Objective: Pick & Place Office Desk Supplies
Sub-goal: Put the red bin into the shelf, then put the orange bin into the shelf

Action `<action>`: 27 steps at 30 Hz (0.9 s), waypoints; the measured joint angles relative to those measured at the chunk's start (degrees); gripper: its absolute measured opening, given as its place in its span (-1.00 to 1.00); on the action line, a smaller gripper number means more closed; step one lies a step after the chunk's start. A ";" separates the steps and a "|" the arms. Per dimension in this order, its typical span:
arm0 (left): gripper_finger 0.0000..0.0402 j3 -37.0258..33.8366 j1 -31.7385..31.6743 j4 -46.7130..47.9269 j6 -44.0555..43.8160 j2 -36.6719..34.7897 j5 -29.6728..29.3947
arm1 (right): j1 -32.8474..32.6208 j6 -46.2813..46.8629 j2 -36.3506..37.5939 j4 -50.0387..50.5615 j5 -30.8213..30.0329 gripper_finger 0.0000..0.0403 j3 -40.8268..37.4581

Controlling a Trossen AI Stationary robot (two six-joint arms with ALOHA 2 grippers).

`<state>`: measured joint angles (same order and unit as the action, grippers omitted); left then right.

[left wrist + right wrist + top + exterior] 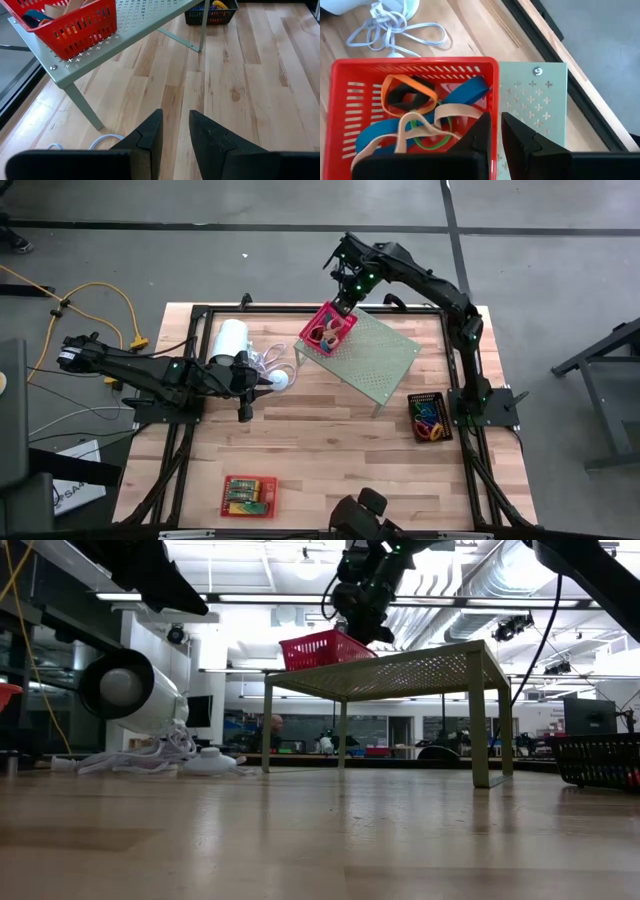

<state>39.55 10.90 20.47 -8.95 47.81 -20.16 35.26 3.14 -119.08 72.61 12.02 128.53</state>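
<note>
On the pale green shelf [375, 350], the right gripper [495, 131] pinches the red basket's [415, 67] rim, its fingers nearly closed.

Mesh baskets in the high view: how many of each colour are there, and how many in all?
Red mesh basket on the pale green perforated shelf: 1
Black mesh basket on the table by the right arm's base: 1
Pinkish-red mesh basket holding green-white boxes near the table's front edge: 1
Total: 3
</note>
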 joint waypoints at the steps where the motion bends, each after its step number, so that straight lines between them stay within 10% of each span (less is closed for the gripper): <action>1: -0.56 0.01 -0.01 -0.02 -0.01 0.00 0.00 | 0.14 -0.08 0.14 -0.07 0.03 -0.85 0.00; 27: -0.56 0.02 -0.01 -0.02 -0.01 -0.01 0.00 | -7.91 1.20 6.56 9.12 -3.14 -0.85 -0.02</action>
<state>39.57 10.89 20.45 -8.96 47.80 -20.16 27.35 4.34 -112.51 81.74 8.88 128.51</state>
